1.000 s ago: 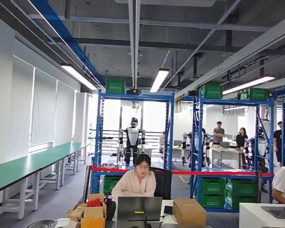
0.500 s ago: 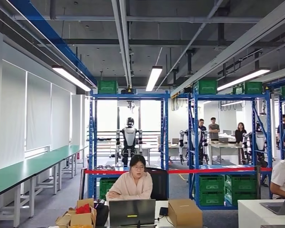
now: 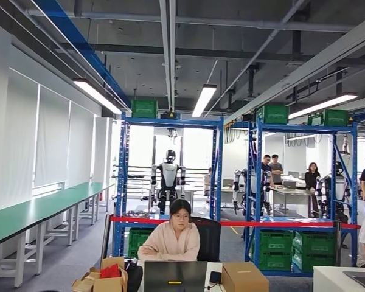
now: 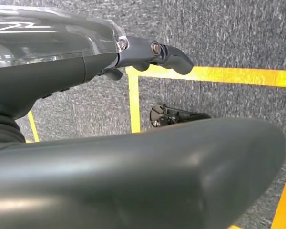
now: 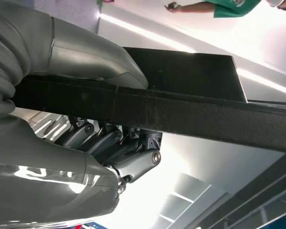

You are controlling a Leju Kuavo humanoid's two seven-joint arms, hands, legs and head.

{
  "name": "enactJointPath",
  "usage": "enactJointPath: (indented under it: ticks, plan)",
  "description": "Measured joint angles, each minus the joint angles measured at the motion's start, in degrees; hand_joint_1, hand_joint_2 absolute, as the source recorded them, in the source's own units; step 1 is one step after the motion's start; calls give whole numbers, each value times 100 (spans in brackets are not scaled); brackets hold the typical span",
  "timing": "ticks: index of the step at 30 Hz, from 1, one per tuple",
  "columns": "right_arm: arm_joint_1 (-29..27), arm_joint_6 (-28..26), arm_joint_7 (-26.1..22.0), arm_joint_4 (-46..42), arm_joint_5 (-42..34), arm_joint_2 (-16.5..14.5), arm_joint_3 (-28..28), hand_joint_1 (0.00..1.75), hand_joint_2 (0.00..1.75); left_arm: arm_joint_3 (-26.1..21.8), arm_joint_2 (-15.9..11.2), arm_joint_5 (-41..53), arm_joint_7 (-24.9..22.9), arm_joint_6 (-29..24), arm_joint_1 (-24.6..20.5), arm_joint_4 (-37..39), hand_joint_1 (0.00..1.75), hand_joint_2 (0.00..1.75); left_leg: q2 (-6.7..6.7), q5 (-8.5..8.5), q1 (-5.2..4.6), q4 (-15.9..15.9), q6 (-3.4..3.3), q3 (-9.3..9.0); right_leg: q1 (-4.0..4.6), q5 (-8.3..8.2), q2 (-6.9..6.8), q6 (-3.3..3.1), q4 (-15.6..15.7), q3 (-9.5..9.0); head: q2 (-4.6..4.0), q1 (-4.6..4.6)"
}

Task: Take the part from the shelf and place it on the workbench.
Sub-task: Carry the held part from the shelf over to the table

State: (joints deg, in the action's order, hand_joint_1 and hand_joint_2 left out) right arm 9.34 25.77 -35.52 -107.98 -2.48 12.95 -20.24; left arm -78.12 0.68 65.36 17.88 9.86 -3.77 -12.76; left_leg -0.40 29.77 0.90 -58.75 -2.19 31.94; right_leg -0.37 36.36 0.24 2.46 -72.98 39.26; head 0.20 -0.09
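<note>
1. Right hand (image 5: 98, 138) grips the part (image 5: 177, 102), a flat black piece with a fuzzy dark edge; thumb lies on one face, dark fingers (image 5: 134, 162) curl under the other. Part sticks out well past the hand, off the shelf.
2. Left hand (image 4: 141, 157) holds nothing, hangs over grey carpet (image 4: 224, 28) with yellow floor lines (image 4: 220, 74). Thumb fills the foreground, a dark finger (image 4: 163, 52) reaches out straight, apart from the thumb; hand looks spread.
3. Head view, nearest: desk edge with a laptop (image 3: 175, 277), a closed cardboard box (image 3: 244, 278) beside it on the right, a small dark phone (image 3: 215, 277) between them.
4. Open cardboard box (image 3: 101, 278) with something red inside, left of the laptop.
5. Person (image 3: 175, 234) in a pink top sits behind the laptop on a black chair (image 3: 212, 238).
6. Long green workbench (image 3: 38, 210) runs along the left wall with white blinds.
7. Red tape barrier (image 3: 263, 223) stretches across behind the person.
8. Blue shelf (image 3: 171, 176) frames stand behind the tape, green crates (image 3: 275, 248) on low levels and on top.
9. Farther back: a humanoid robot (image 3: 168, 182) stands at the leftmost shelf frame, more robots and several standing people to the right near tables.
10. Ceiling has pipes and long strip lights (image 3: 204, 100).
</note>
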Motion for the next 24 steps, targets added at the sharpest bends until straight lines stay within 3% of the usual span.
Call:
enactJointPath:
  ticks: [3,5,8,9,11,13,14,15,16,18,19,20,24]
  plan:
    - [-4,1,-1,2,0,8,15,175,175,0,8,7,0,-1,-3,0,0,175,-12,168,18,9,59,-223,10,-751,-3,-28,950,-185,0,0]
    - [-7,2,-2,4,0,14,32,175,175,0,11,11,-1,-3,-13,0,0,175,-18,242,22,33,122,-290,48,-978,-1,-101,1329,-265,3,-3]
    - [-21,2,-2,-8,0,18,48,175,175,0,11,14,-4,-9,-12,0,0,175,-15,252,17,13,209,-345,58,-952,2,-228,1406,-339,5,-2]
    - [-20,3,-3,-13,-1,17,48,175,175,0,14,15,-4,-7,-18,0,0,175,-13,259,14,-122,226,-308,44,-936,-2,-261,1447,-405,5,-1]
    - [-16,4,-5,-20,-1,17,46,175,175,1,19,17,-4,-2,-35,0,0,175,-11,401,16,-664,251,-17,22,-894,-15,-317,1512,-526,5,0]
    - [-21,5,-4,-20,1,17,43,175,175,2,21,19,-5,-2,-32,0,0,175,-10,670,16,-1323,272,443,28,-829,-13,-349,1523,-590,3,0]
    - [-30,6,-4,-19,1,17,41,175,175,2,21,19,-5,-4,-22,0,0,175,-10,736,15,-1505,277,622,30,-790,-6,-352,1523,-628,3,0]
    - [-38,7,-4,-18,1,17,40,175,175,2,21,18,-6,-7,-12,0,0,175,-10,678,14,-1505,276,714,32,-749,3,-349,1523,-679,2,0]
    - [-43,7,-4,-18,1,17,40,175,175,2,21,17,-7,-8,-6,0,0,175,-9,478,14,-1308,268,710,32,-701,10,-340,1523,-745,2,0]
    - [-44,13,-6,-17,-1,17,40,175,175,2,21,17,-7,-9,-4,0,0,175,-7,-68,6,-640,235,546,34,-596,11,-308,1524,-895,1,-1]
    - [-42,21,-9,-18,-4,17,40,175,175,2,21,18,-8,-8,-6,0,0,175,-3,-205,-10,-355,216,479,36,-553,12,-280,1522,-941,0,0]
    - [-41,31,-11,-18,-8,17,42,175,175,2,21,20,-9,-8,-5,0,0,175,-2,-277,-26,-197,196,445,38,-511,11,-242,1524,-968,2,1]
    - [-32,63,-33,-48,-24,19,50,175,175,2,14,31,-10,-15,7,0,0,175,-1,-238,-29,-74,91,347,39,-423,9,-102,1420,-1005,3,0]
